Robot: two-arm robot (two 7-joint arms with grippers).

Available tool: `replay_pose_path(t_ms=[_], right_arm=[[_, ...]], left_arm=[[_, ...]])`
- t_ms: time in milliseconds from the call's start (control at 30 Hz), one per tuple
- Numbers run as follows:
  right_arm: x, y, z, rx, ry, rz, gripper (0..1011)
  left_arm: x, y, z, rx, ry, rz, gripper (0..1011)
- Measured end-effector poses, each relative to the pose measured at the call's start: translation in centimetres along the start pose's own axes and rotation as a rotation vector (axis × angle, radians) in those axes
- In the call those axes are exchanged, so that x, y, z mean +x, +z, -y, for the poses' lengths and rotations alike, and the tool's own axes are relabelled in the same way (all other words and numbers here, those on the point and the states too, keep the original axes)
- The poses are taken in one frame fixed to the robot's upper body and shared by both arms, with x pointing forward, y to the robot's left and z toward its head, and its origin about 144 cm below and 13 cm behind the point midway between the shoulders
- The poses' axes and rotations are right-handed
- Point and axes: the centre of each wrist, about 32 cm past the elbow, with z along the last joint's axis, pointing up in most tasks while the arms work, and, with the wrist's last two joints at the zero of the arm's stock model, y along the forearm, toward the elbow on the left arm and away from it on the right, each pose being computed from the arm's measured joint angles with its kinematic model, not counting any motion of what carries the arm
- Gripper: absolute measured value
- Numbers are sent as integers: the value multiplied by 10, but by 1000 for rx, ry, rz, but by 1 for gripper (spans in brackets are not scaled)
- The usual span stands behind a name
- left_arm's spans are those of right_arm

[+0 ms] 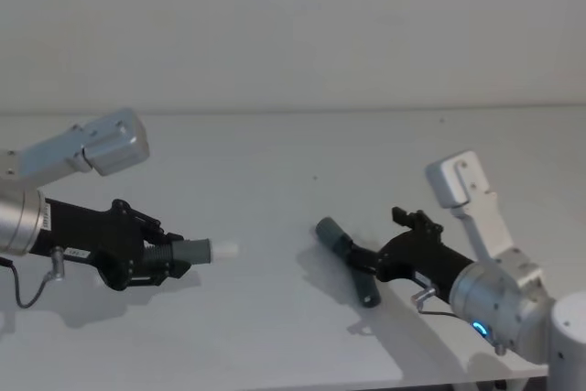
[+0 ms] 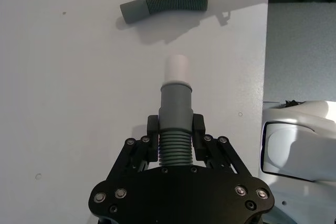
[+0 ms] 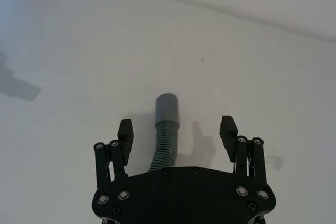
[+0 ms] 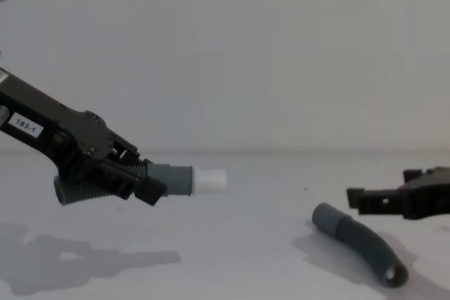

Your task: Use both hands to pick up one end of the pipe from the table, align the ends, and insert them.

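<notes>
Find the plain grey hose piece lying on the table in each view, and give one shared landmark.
Head view: plain grey hose piece, right of centre, low.
Chest view: lower right, on the table.
Left wrist view: beyond the left tool's white-tipped piece.
Right wrist view: between the fingers of the open right tool.
Shared landmark: the right tool, close beside it.

- Left gripper [image 2: 175,129]: black linkage frame dotted with small silver screws.
- Right gripper [image 3: 177,128]: same black build, silver screws, blocky black fingers [image 3: 125,132].
- Left wrist [image 1: 18,222]: silver cylinder, with a thin black cable [image 1: 37,292] and a small white label [image 4: 23,126] in dark print.
- Right wrist [image 1: 499,304]: rounded silver housing with a blue light [image 1: 478,327].
- Pale grey boxy modules: left module [image 1: 112,141], right module [image 1: 467,191].
</notes>
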Motion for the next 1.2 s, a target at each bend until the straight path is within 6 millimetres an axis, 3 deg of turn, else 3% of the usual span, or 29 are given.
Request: replay_pose_path(t_ms=[433, 833, 1200], right_arm=[[7, 5, -27, -127, 28, 31, 1004], [11, 3, -40, -200, -9, 15, 1005], [13, 3, -45, -232, -13, 8, 759]], left_arm=[[0, 0, 0, -1, 0, 0, 335], [0, 0, 0, -1, -1, 1, 335], [0, 0, 0, -1, -1, 1, 335]])
